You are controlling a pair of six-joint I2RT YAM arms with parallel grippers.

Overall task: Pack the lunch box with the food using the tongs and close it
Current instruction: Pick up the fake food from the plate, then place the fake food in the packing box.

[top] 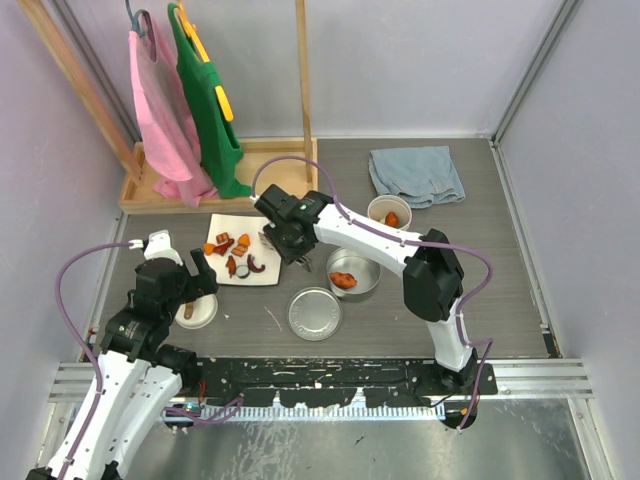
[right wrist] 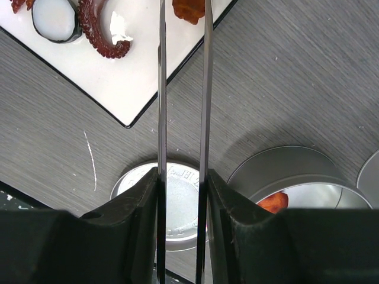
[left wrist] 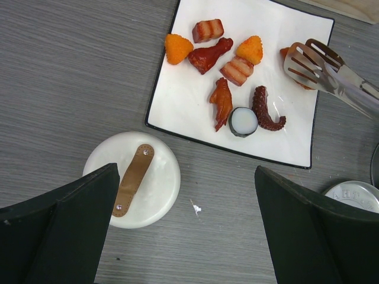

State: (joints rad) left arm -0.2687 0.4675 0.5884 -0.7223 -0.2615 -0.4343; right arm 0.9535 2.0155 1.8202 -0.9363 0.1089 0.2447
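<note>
Closest to the arms, by the near left corner of the table (top: 500,220), the left end effector (left wrist: 186,201) hangs wide open with nothing in it. Right under it lies the white lid (left wrist: 157,195) with its brown handle. A bit to the right, by the middle of the near edge, the steel lid (top: 314,313) lies flat. Just past it is the steel tin (top: 366,264), open, with an orange bit inside.

The right end effector (right wrist: 182,195) is clamped on the tongs (right wrist: 161,89), with one finger pressing on each thin arm. The tongs reach out to the white square plate (left wrist: 177,100), which sits left of the table's middle. Most of the food (left wrist: 237,70) is on this plate. The tong tips are at an orange-brown piece (right wrist: 186,9) right at the plate's edge on the tin's side. I cannot tell if they hold it tight.

What could go wrong? The piece is small and the tips are thin metal. It could slip out and drop on the table on the way to the tin. It sits at the edge, so a nudge could push it off the plate. The thin tongs could also twist between the fingers.

Farther back is the white tub (top: 372,208) with an orange bit in it. Then comes a blue-grey cloth (top: 415,172) by the far edge. At the far left corner a wooden rack (top: 302,80) holds a pink and a green garment. The table is dark grey with wood lines. The walls (top: 420,60) are pale purple.
</note>
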